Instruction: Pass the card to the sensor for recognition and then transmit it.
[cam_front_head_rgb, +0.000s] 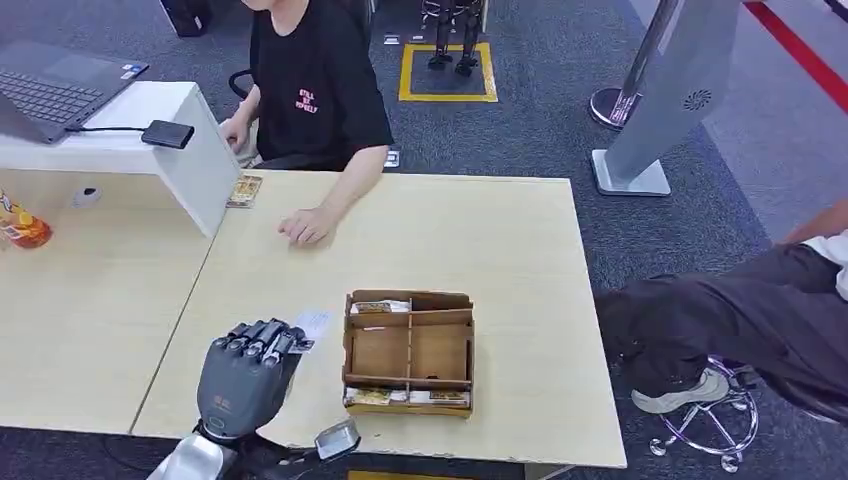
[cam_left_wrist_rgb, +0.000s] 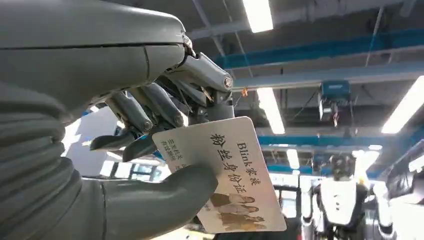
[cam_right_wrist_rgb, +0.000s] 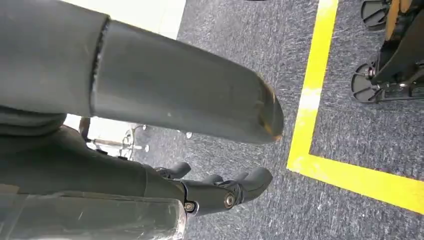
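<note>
My left hand (cam_front_head_rgb: 245, 375) is raised over the near edge of the table (cam_front_head_rgb: 500, 250), just left of the wooden box. It pinches a white card (cam_front_head_rgb: 312, 328) between thumb and fingers. The left wrist view shows the card (cam_left_wrist_rgb: 225, 170) close up in that hand (cam_left_wrist_rgb: 125, 125), with printed Chinese text and a small photo, and its thumb pressed on its face. The sensor (cam_front_head_rgb: 167, 134), a small black device with a cable, lies on the raised white counter at the far left. My right hand (cam_right_wrist_rgb: 165, 95) hangs over the floor, fingers (cam_right_wrist_rgb: 220, 192) loosely apart and holding nothing.
A wooden compartment box (cam_front_head_rgb: 408, 352) with cards stands right of my left hand. A person in a black shirt (cam_front_head_rgb: 315, 90) sits behind the table, one hand (cam_front_head_rgb: 305, 228) resting on it. Another card (cam_front_head_rgb: 244, 190) lies by the counter. A laptop (cam_front_head_rgb: 50, 90) sits far left; a seated person (cam_front_head_rgb: 740, 320) is at right.
</note>
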